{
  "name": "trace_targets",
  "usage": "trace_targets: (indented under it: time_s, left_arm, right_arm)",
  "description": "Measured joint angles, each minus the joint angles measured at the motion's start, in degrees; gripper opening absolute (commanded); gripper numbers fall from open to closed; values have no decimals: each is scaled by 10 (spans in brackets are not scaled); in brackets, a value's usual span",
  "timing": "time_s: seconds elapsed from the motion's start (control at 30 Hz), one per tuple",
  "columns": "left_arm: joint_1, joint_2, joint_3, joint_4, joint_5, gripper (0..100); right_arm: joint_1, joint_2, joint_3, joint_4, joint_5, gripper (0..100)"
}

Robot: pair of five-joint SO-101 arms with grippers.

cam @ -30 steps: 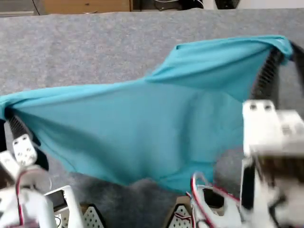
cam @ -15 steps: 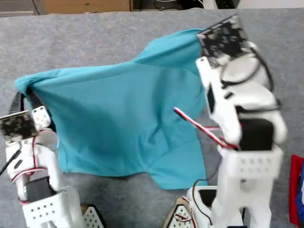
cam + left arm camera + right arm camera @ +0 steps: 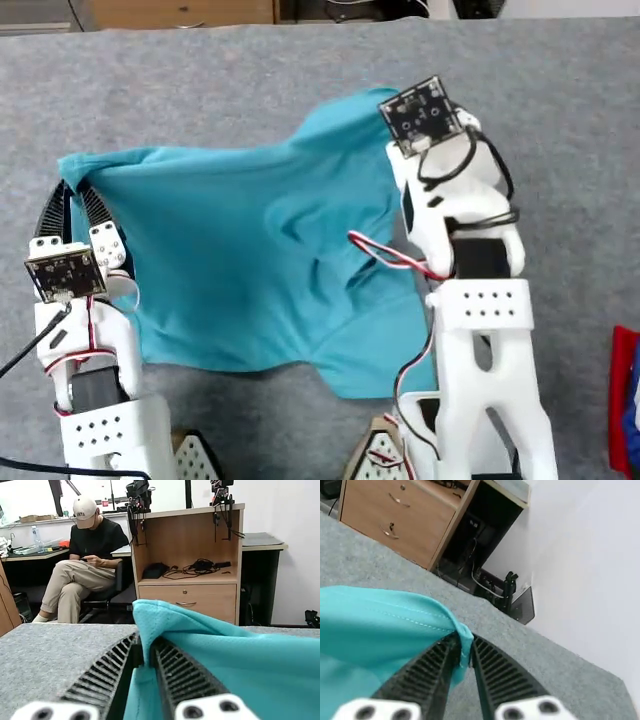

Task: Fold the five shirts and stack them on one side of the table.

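A teal shirt (image 3: pixel 250 270) is spread loosely over the grey table (image 3: pixel 200 90), rumpled in the middle. My left gripper (image 3: pixel 78 195) is shut on the teal shirt's left corner (image 3: pixel 150 615), its black ribbed fingers (image 3: pixel 172 667) pinching the fabric well above the table. My right gripper (image 3: pixel 385 105) is shut on the shirt's far right corner (image 3: pixel 462 632), with that edge lifted and folded inward; its fingers (image 3: pixel 495 672) clamp the cloth. The shirt's near hem (image 3: pixel 350 380) lies flat between the two arm bases.
At the table's right edge lies a bit of red and blue cloth (image 3: pixel 625 400). A wooden cabinet (image 3: pixel 187 567) stands beyond the table's far side. Bare grey table stretches across the back and far left.
Both arms have drawn inward and lowered, carrying the shirt corners with them. The shirt went from stretched wide and taut to slack and rumpled on the table.
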Motion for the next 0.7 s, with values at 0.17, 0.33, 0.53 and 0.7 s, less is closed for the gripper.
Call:
trace_targets:
  time_s: [0.17,0.33,0.53,0.7]
  left_arm:
    - [0,0,0,0,0,20]
    - [0,41,-46,55,7,20]
    - [0,216,-191,87,68,20]
    - [1,412,-316,87,90,20]
  right_arm:
    - [0,0,0,-2,0,5]
    - [0,15,-13,16,0,5]
    - [0,98,-105,69,-57,5]
    - [0,192,-182,74,-102,5]
